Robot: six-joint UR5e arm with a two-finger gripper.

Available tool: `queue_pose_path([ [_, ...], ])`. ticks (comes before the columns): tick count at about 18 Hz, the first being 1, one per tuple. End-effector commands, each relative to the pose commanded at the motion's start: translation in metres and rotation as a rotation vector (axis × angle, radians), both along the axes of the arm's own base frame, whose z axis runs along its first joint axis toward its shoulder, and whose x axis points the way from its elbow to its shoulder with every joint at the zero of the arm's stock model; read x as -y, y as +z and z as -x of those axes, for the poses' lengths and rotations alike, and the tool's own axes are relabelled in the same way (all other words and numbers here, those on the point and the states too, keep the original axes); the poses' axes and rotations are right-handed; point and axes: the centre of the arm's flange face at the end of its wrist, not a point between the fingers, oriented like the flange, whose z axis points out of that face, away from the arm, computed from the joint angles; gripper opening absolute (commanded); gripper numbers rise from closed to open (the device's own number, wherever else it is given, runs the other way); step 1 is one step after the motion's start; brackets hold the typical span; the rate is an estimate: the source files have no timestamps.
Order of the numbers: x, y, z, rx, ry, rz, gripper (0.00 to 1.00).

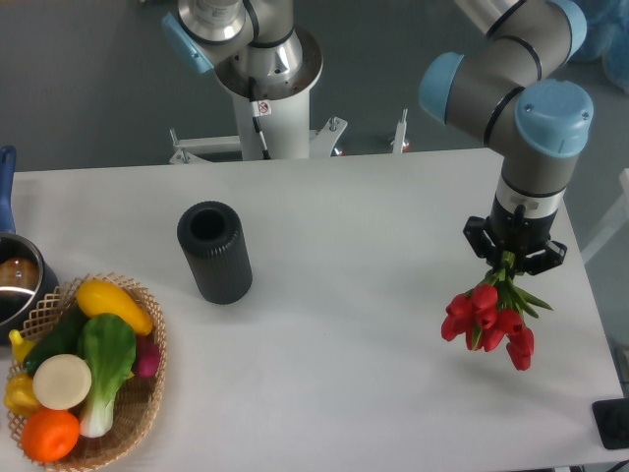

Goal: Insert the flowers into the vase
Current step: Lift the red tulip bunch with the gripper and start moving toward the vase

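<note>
The bunch of red tulips [487,317] hangs at the right side of the table, buds pointing down toward the front, green stems up in my gripper [512,258]. The gripper is shut on the stems and holds the bunch above the white table. The black ribbed vase [214,252] stands upright at the centre left, its round mouth open to the top. The vase is far to the left of the gripper and the flowers, with bare table between them.
A wicker basket [135,418] with vegetables and fruit sits at the front left corner. A metal pot with a blue handle [12,280] is at the left edge. A second robot base [263,88] stands behind the table. A dark object [614,425] sits at the front right edge.
</note>
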Motion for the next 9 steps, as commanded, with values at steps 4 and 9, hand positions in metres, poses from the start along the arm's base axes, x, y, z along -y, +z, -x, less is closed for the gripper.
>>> queue_pose_path([
  [4, -0.001, 0.005, -0.002, -0.005, -0.002, -0.007, 0.00],
  [9, -0.012, 0.018, -0.011, 0.012, -0.021, -0.095, 0.00],
])
